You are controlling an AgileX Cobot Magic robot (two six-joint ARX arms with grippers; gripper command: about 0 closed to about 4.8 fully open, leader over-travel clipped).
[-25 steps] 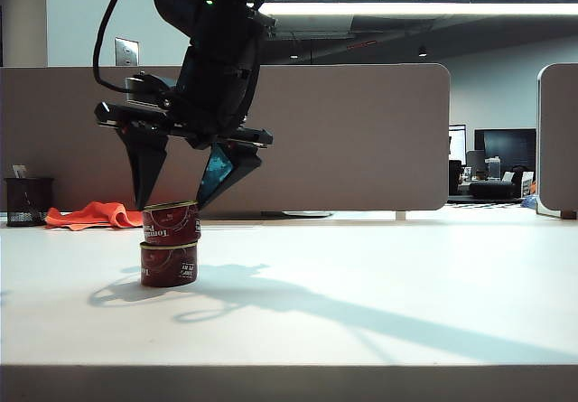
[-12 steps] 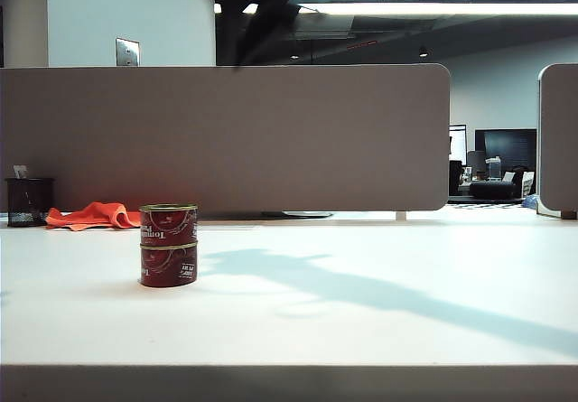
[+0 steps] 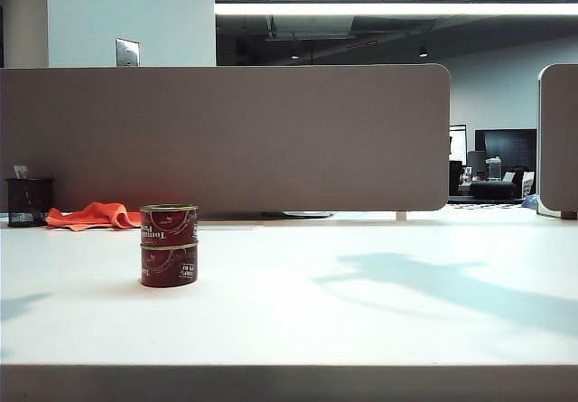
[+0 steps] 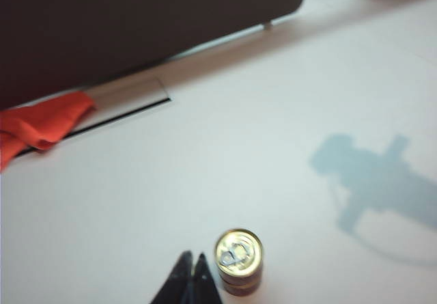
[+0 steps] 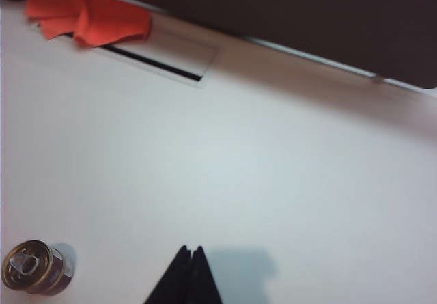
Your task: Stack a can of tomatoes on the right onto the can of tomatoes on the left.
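Observation:
Two red cans of tomatoes stand stacked on the white table at the left of the exterior view, the upper can [image 3: 168, 224] squarely on the lower can [image 3: 168, 266]. No arm shows in that view. From above, the left wrist view shows the stack's gold pull-tab lid [image 4: 239, 252], and my left gripper [image 4: 192, 257] hangs shut and empty just beside it, high over the table. In the right wrist view the stack [image 5: 34, 268] lies far off to one side of my right gripper [image 5: 190, 249], which is shut with nothing in it.
An orange cloth [image 3: 93, 214] lies at the back left by a black mesh pen cup [image 3: 28, 201]. A grey partition [image 3: 226, 135] runs along the table's far edge. A cable slot [image 5: 153, 63] is set into the tabletop near the cloth.
The right gripper, open around the top can a second ago, rose out of the exterior view and left the can on the stack. Its shadow slid to the right.

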